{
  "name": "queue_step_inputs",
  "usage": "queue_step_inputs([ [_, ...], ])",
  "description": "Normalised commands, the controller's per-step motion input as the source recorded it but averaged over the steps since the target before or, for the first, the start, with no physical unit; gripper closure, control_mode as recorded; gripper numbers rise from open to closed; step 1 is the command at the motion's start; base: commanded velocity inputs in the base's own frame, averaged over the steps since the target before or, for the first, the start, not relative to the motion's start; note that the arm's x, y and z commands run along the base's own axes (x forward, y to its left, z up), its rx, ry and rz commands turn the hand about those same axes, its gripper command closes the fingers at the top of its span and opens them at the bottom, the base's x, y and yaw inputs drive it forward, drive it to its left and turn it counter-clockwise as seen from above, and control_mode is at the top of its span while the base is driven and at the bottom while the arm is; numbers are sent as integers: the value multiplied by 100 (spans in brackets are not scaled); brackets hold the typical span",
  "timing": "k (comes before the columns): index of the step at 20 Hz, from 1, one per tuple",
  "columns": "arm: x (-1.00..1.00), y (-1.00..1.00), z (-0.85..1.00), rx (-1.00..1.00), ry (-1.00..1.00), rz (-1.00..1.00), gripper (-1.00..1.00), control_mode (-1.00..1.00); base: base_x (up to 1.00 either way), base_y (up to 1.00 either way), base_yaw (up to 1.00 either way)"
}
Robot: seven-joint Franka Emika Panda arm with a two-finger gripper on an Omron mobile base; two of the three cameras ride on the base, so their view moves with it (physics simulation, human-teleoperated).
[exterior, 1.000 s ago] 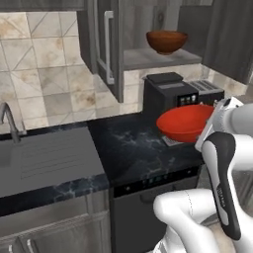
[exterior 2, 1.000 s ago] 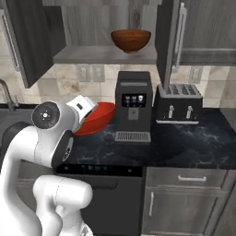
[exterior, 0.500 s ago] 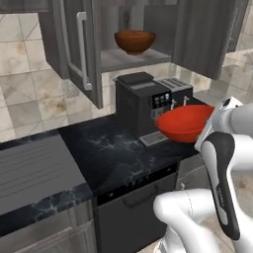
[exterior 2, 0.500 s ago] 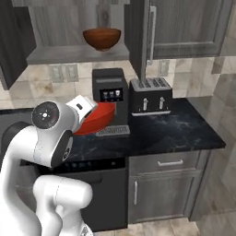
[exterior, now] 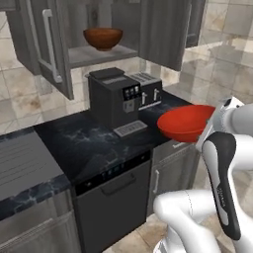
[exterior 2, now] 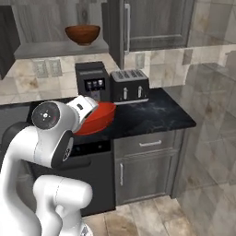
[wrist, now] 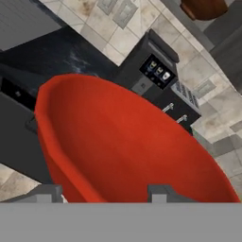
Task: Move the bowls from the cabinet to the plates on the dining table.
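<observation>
Half the red bowl (exterior 2: 97, 118) behind arm

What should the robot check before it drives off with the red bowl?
1. Red bowl in the gripper: ok, the fingers sit at its rim.
2. Bowl tipping: cannot tell; it looks tilted in the right base view.
3. Bowl clear of the coffee machine and toaster: ok, it hangs out past the counter edge.
4. Brown bowl safe on the cabinet shelf: ok.
5. Cabinet door open: ok.
6. Plates to land on: cannot tell.
</observation>
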Motion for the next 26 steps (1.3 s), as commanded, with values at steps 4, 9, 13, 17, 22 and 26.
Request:
queue_step_inputs([
  [4, 0, 0, 0, 0, 0, 0, 100, 100, -42, -24, -27],
  [9, 0, 0, 0, 0, 0, 0, 100, 100, -14, -20, -30],
  [13, 0, 0, 0, 0, 0, 0, 100, 100, 0, -3, -39],
  [17, 0, 0, 0, 0, 0, 0, 100, 100, 0, 0, -43],
  [22, 0, 0, 0, 0, 0, 0, 100, 100, 0, 0, -46],
  [26, 0, 0, 0, 0, 0, 0, 100, 100, -4, -3, -47],
])
